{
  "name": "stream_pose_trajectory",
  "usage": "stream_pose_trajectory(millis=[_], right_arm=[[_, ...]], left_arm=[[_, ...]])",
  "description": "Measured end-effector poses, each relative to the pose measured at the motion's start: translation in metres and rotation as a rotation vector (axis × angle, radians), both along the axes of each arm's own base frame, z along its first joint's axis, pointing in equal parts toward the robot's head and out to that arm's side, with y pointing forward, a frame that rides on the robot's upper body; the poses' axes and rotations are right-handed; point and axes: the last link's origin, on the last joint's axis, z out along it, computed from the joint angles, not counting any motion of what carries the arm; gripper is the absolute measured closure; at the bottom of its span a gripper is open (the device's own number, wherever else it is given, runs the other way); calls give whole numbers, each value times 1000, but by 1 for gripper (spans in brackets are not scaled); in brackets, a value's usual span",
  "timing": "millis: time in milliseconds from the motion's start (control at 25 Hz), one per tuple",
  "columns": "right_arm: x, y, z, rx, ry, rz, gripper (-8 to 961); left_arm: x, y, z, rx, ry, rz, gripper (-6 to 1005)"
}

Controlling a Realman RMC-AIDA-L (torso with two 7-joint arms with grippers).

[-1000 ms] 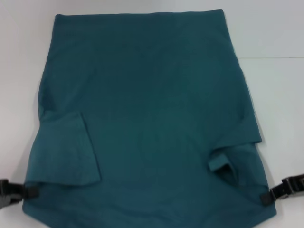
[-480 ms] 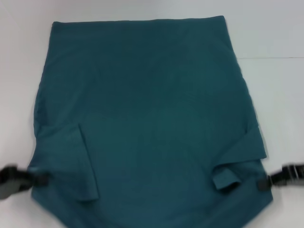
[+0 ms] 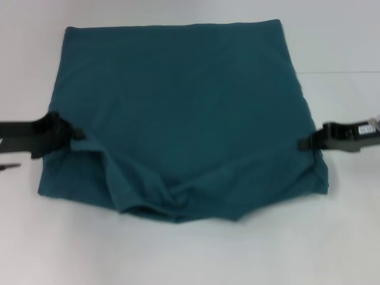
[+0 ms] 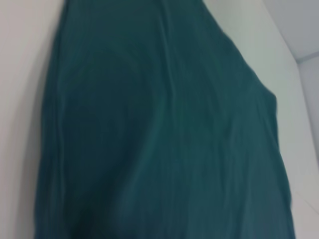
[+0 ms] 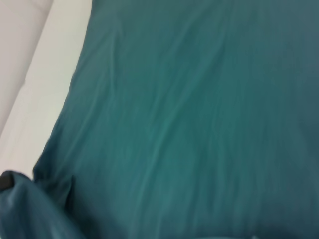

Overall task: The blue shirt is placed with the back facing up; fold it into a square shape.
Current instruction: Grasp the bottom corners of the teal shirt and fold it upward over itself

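We see the shirt [image 3: 178, 113] spread over the white table [image 3: 190, 255], filling the middle of the head view, its near edge bunched into folds at lower centre. Our left gripper [image 3: 76, 135] pinches the cloth at mid-left; our right gripper [image 3: 304, 143] pinches it at mid-right. Both wrist views show teal cloth and some of the white table.

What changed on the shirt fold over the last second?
Both grippers, left gripper and right gripper, carried the blue shirt's near edge away from the robot, folding it over the body; the sleeve flaps are now hidden. The far edge slid slightly toward the robot on the table.
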Motion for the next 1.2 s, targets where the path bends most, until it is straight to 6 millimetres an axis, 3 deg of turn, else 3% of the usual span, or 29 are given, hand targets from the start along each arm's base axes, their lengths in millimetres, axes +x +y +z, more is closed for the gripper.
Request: stream_pose_trajectory(millis=[80,400,720,1200], right_arm=[[-7,12,1,45,-6,-1,923],[-16,50,-8,227,-121,-1,923],[-26,71,-22,323,-248,41,922],[-48,92,-16,393,-290,97,922]], left_arm=[[6,19,-3,40,52,7,986],[12,50,-13,134,221,22,986],[10,60,-15,218,289,50,986],[23,80,0,288,329,20,987]])
